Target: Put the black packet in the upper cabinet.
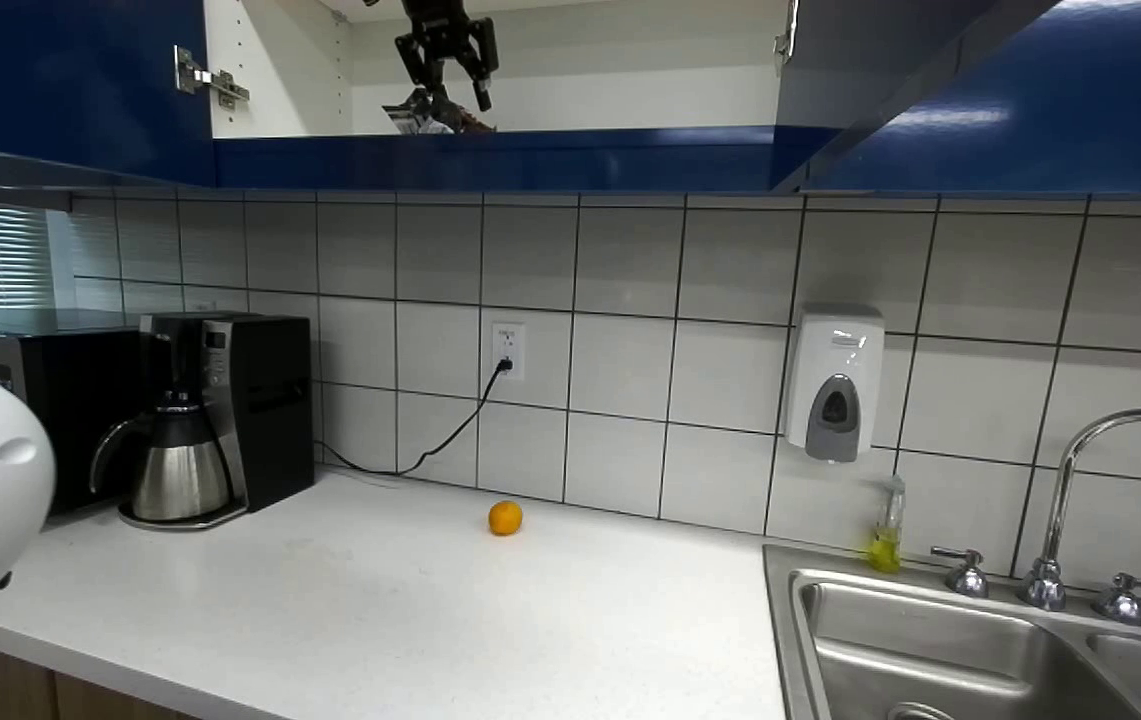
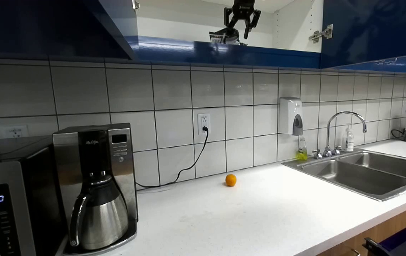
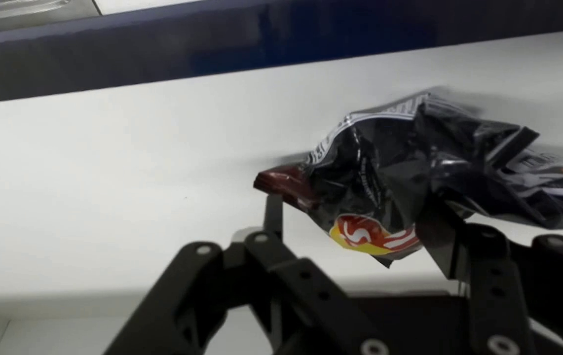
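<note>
The black packet [image 3: 385, 162] is crumpled and shiny, with a red and yellow logo. It lies on the pale floor of the upper cabinet, behind its blue front edge [image 1: 570, 160]. It shows partly in both exterior views [image 1: 417, 110] [image 2: 220, 36]; the edge hides its base. My gripper [image 3: 355, 209] is open, pointing down into the cabinet [image 2: 188, 49], in both exterior views [image 1: 460, 98] [image 2: 238, 32]. Its fingers are wide apart around part of the packet. One fingertip is by the packet's reddish end, the other overlaps its dark middle; I cannot tell whether they touch it.
Open blue doors [image 1: 60, 90] [image 2: 373, 32] flank the cabinet opening. A small orange ball [image 1: 505, 518] is on the white counter [image 1: 380, 600] below. A coffee maker [image 2: 96, 188] and a microwave [image 2: 17, 199] stand at one end, a sink [image 1: 930, 640] at the other.
</note>
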`<state>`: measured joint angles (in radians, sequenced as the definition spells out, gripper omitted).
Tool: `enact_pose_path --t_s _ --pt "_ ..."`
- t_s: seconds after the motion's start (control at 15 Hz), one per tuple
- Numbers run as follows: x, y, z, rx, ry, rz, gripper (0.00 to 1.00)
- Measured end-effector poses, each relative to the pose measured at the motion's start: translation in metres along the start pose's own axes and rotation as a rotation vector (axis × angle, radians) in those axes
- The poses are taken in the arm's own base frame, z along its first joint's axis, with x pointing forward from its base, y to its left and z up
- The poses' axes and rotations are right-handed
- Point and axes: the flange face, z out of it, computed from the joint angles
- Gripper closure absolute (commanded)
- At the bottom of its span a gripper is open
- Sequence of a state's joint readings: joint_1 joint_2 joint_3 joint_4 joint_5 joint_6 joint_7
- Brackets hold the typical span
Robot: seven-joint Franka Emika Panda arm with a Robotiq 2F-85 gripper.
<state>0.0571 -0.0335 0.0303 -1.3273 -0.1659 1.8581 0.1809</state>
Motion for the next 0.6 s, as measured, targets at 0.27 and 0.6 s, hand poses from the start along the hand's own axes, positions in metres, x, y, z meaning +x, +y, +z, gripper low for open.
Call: enact_pose_path --t_s 0.27,0.6 --pt "0.0009 -0.0005 -0.0035 0.002 0.007 0.0 0.0" --pt "0.0014 -0.0002 -0.0051 -0.001 0.011 -0.001 0.0"
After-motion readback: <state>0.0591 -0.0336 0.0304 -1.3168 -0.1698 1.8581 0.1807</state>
